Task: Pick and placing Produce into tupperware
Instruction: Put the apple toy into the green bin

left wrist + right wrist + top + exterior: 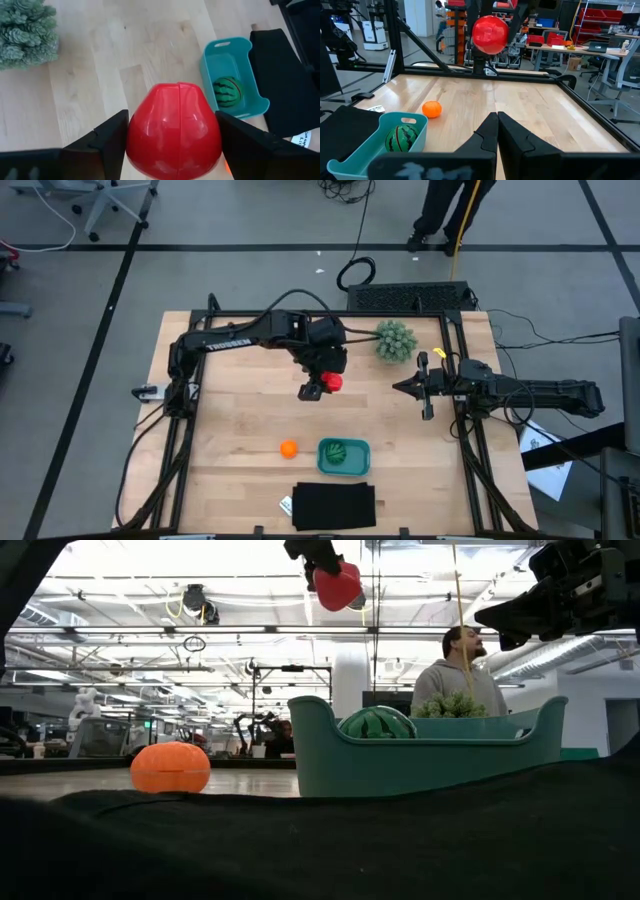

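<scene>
Black mat (334,506) nearest, left fingers (112,137) clamp red fruit (333,382) (aloft), right fingers (492,131) together

My two arms: matte black jointed links, white lettering on left upper link, black angular fingers (107,140).

White lettering runs along the left arm (232,341) in the high view, seemingly the maker's name, and reads TROSSEN.
</scene>
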Tool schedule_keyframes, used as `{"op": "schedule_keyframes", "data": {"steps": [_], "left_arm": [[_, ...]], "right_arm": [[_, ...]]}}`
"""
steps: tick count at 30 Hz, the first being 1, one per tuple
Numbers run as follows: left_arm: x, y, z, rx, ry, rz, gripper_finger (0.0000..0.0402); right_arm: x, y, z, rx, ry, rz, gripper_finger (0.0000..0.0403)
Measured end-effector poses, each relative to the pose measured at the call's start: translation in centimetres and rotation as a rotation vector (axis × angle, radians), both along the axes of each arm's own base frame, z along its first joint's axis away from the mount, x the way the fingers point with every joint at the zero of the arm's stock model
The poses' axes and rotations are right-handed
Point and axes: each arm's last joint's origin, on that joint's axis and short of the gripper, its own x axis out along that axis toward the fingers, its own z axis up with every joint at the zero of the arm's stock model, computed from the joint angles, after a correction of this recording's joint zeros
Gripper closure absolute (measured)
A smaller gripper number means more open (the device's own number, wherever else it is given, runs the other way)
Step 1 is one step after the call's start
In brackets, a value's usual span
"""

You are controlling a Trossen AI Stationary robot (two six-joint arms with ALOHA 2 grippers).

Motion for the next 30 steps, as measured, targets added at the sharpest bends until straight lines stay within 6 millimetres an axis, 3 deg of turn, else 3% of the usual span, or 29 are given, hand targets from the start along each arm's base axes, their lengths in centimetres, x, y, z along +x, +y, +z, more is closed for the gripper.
{"op": "schedule_keyframes", "data": {"steps": [6,16,30], "left_arm": [[0.0,0.0,0.0,0.000,0.001,0.000,0.0119],[0.1,-0.3,0.0,-0.015,0.002,0.019,0.0141],[1.2,-3.8,0.7,-0.087,-0.104,-0.036,0.0121]], "right_arm": [[0.0,0.0,0.0,0.000,0.000,0.000,0.0403],[0.0,0.0,0.0,0.000,0.000,0.000,0.0403],[0.0,0.0,0.0,0.000,0.000,0.000,0.0403]]}}
